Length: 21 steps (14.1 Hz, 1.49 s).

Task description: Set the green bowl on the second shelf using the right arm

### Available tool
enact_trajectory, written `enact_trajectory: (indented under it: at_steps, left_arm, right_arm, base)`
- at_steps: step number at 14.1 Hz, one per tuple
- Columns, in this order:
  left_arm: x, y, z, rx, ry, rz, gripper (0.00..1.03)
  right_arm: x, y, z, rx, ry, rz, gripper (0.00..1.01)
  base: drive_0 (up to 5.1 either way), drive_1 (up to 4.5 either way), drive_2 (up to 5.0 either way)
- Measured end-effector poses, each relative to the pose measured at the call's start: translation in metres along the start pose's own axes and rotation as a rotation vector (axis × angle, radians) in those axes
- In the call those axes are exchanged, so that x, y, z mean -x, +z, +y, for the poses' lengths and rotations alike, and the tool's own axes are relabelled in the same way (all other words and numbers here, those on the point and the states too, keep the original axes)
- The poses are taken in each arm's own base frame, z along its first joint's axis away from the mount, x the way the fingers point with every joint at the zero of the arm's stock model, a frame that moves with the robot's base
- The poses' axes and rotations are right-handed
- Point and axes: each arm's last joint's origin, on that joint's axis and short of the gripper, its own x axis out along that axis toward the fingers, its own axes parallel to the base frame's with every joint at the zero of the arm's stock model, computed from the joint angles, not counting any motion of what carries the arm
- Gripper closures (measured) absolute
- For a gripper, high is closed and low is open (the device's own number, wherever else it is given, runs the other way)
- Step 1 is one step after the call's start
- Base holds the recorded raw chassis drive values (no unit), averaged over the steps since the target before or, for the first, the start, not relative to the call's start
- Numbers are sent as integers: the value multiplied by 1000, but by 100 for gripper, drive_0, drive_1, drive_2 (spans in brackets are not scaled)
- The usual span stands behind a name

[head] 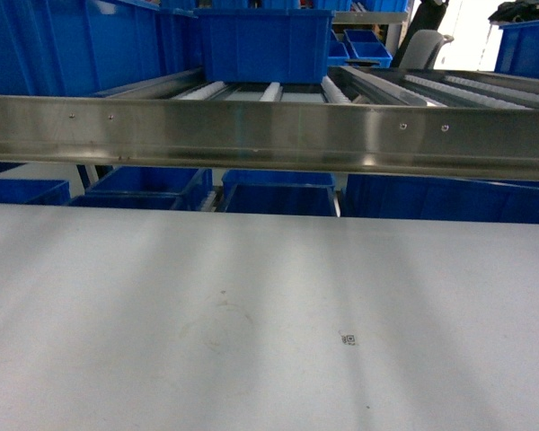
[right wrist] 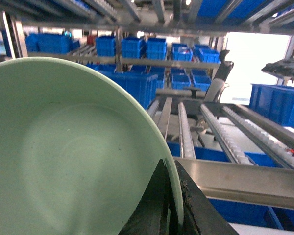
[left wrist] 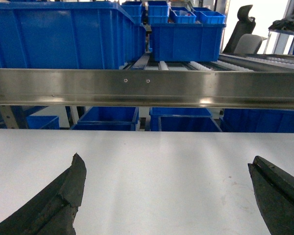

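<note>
Right wrist view: green bowl (right wrist: 63, 152) fills the near left of frame, tilted with its inside facing the camera. The right gripper (right wrist: 174, 208) has its dark fingers (right wrist: 198, 210) pinched on the bowl's rim at the lower right — one finger inside the rim, one outside, closed down to the thickness of the wall. Bowl is held up in the air, level with the roller shelf (right wrist: 220, 132), whose steel front rail (right wrist: 245, 183) runs just behind the gripper. Blue crates (right wrist: 132, 85) sit on the rollers further back, with more on the racks behind.

Left wrist view: left gripper (left wrist: 166, 200) hovers above the white table (left wrist: 161, 161), fingers (left wrist: 56, 205) spread wide apart, nothing between them. Beyond the table edge is the steel rail (left wrist: 147, 88), a large blue bin (left wrist: 59, 36) above it, and more bins below.

Head view: white table (head: 251, 305) up close with a small square marker (head: 349, 338) — neither gripper nor bowl shows here. Past it the steel rail (head: 269, 135), then a blue crate (head: 265, 43) on the rollers. An office chair (head: 424, 45) stands at the far right.
</note>
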Motion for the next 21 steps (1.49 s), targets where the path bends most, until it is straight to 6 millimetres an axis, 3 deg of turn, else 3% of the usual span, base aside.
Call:
enact_trajectory:
  at_steps: [2,5,7,12,15,17,21]
  left_arm:
    - [0,0,0,0,0,0,5]
    - [0,0,0,0,0,0,5]
    - [0,0,0,0,0,0,5]
    - [0,0,0,0,0,0,5]
    - [0,0,0,0,0,0,5]
    - [0,0,0,0,0,0,5]
    - [0,0,0,0,-1,1,5]
  right_arm:
    - [31,7,9,-49,-35,-74,99]
    - [57,4,7,-89,-105,-112,99]
    - [61,-7,4,-95,-138,-119,99]
    - [75,-30,-31,-77,-275,-49,99]
    - [86,-36,-26,-85,-248,-23,99]
    - [88,-37,-17,-94,-201,-23,99]
    - [88,-38,-17,-93,-214,-22,99]
  base:
    - [0,0,0]
    - [0,0,0]
    - [0,0,0]
    - [0,0,0]
    - [0,0,0]
    - [0,0,0]
    - [0,0,0]
